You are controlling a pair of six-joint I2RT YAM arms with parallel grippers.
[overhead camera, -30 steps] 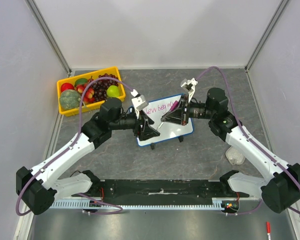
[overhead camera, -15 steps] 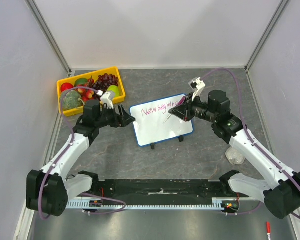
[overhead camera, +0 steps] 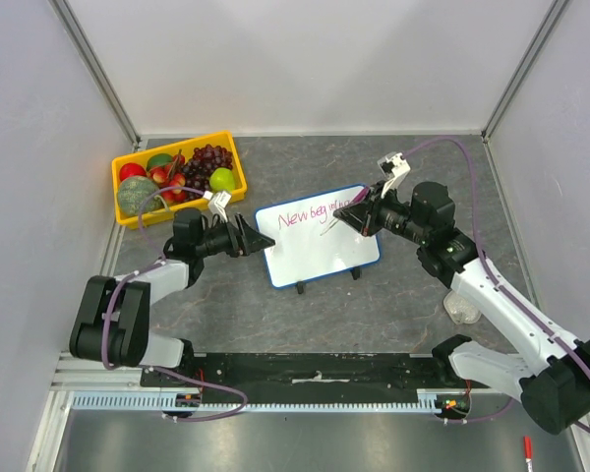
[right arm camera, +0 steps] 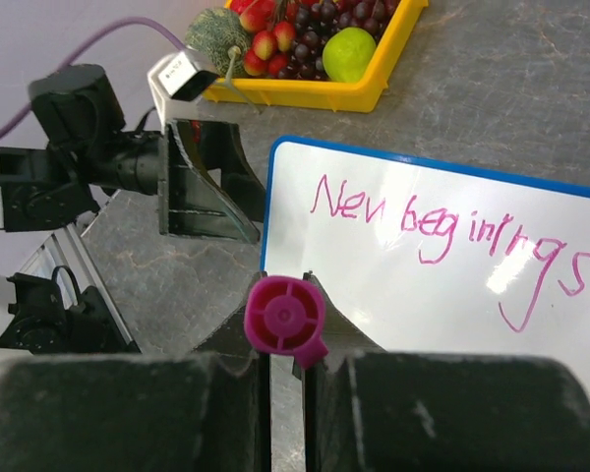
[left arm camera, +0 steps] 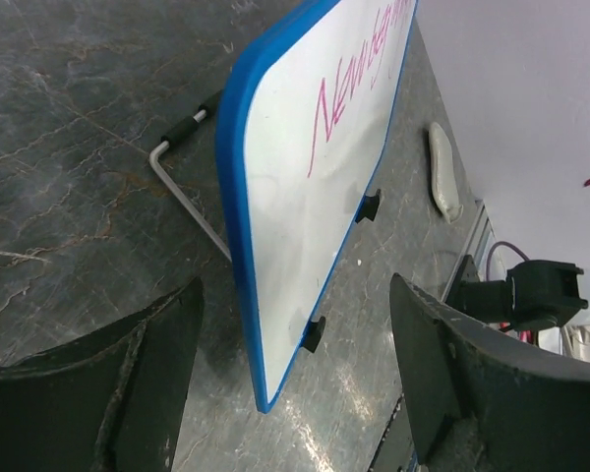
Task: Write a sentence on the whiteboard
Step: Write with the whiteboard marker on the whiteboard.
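The whiteboard (overhead camera: 320, 246), white with a blue frame, stands tilted at the table's middle. Pink-red writing (overhead camera: 315, 210) reading roughly "New beginnings" runs along its top in one line. My right gripper (overhead camera: 352, 216) is shut on a pink marker (overhead camera: 340, 212), held over the right end of that line. In the right wrist view the marker's end cap (right arm camera: 285, 317) sits between the shut fingers, with the board (right arm camera: 442, 305) beyond. My left gripper (overhead camera: 250, 238) is open at the board's left edge. In the left wrist view the board's blue edge (left arm camera: 231, 197) lies between its spread fingers (left arm camera: 88, 383), not touched.
A yellow tray (overhead camera: 172, 147) of fruit stands at the back left, also in the right wrist view (right arm camera: 315, 93). A pale crumpled object (overhead camera: 462, 309) lies at the right. A red pen (overhead camera: 527, 450) lies off the table's front right. A wire stand (left arm camera: 182, 187) props the board.
My left arm pulled back from in front of the board to its left edge and folded in. My right gripper moved right with the marker, and more letters appeared on the line.
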